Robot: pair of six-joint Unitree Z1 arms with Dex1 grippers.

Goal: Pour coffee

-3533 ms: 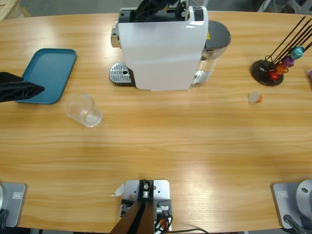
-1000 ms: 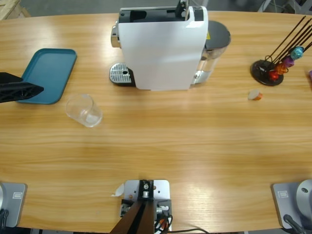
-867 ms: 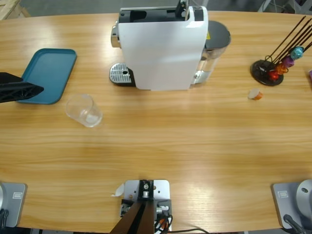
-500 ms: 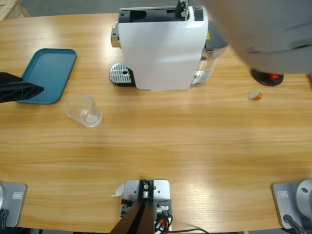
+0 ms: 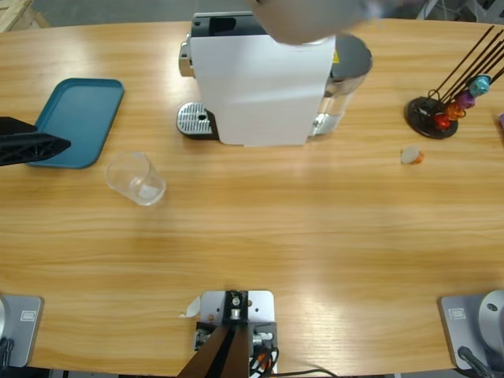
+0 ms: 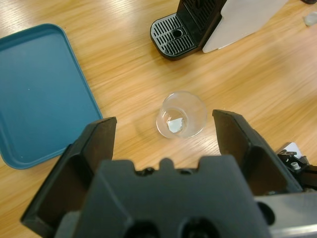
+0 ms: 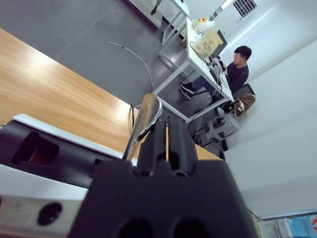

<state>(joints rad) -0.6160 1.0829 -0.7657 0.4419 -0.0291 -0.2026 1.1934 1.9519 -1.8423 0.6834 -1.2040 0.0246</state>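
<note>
1. My left gripper [image 6: 163, 144] hangs above the small clear glass tumbler [image 6: 182, 115], jaws spread wide on either side, not touching it.
2. I see no coffee: the tumbler looks empty, standing on the long wooden table [image 5: 315, 228] between the teal plastic tray [image 6: 39, 94] and the big white coffee machine [image 5: 260, 87].
3. My right gripper [image 7: 159, 141] sits over the machine's top, jaws pressed together by its silver lever [image 7: 143, 121].
4. A small orange-and-white capsule [image 5: 411, 156] lies near the black capsule stand [image 5: 431, 116].

Left hand [image 6: 163, 148]: matte black, broad angular jaws. Right hand [image 7: 159, 144]: black, ribbed.
</note>
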